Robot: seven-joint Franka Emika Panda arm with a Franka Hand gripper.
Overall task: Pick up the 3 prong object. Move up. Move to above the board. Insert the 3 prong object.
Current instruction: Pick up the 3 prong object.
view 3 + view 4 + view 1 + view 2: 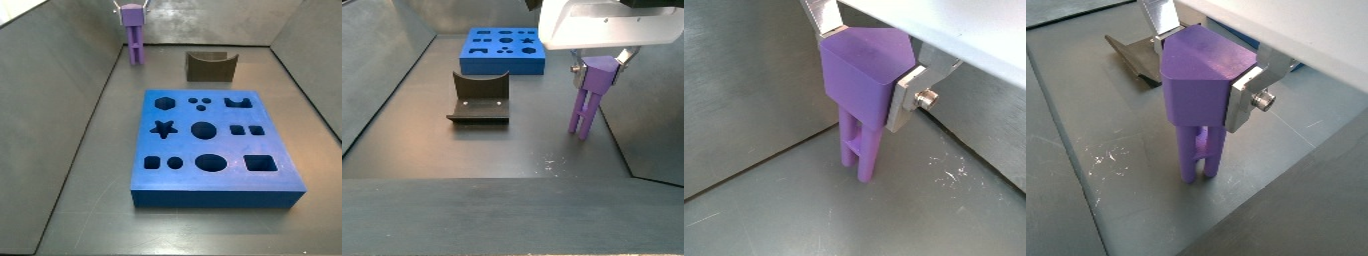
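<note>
Purple plastic stands out at the far left corner in a side view: the 3 prong object [134, 36] stands upright, its head clamped in the gripper [131, 12], prongs down on the grey floor [80, 170]. Right of it sits the olive-brown notched block [210, 66]. Nearer, the board [209, 146] lies flat, well apart from the piece.

Purple 3 prong object [591, 95]; blue board [214, 150]; silver gripper [871, 62]; olive-brown notched block [210, 66].

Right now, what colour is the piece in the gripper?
Purple: the 3 prong object, clamped at its head by the gripper. Shows best in a wrist view.
</note>
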